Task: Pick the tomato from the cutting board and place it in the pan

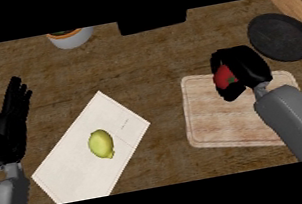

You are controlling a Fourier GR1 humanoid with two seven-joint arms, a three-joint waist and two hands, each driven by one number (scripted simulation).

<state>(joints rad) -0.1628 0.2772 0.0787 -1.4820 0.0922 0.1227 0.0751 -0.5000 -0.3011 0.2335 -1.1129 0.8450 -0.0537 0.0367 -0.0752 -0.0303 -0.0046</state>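
A dark brown, mottled counter top (148, 69) fills the view, with a strip of lighter wood along its left edge and another at the upper right corner. Toward the right lies a pale wooden cutting board (221, 122) with rounded corners, set slightly askew. Above its upper right part the right hand (244, 70) is curled round the tomato (224, 77), whose red skin and a small green stem spot show between the black fingers and thumb; the grey forearm runs down from the hand to the lower right edge of the view, crossing the board's right side. Whether the tomato touches the board or is held clear of it cannot be told from this steep angle. Just beyond the hand, to the upper right, sits the black pan (279, 37), round and dark inside, with its handle pointing off to the right edge; nothing lies in it. Left of centre a white sheet-like mat (68, 167) lies diagonally on the counter, and a yellow lemon (101, 144) rests near its middle. At the far left the left hand (9, 124) shows open, fingers straight and pointing up, holding nothing. At the top edge stand a white bowl and a black box-like object (152, 22).
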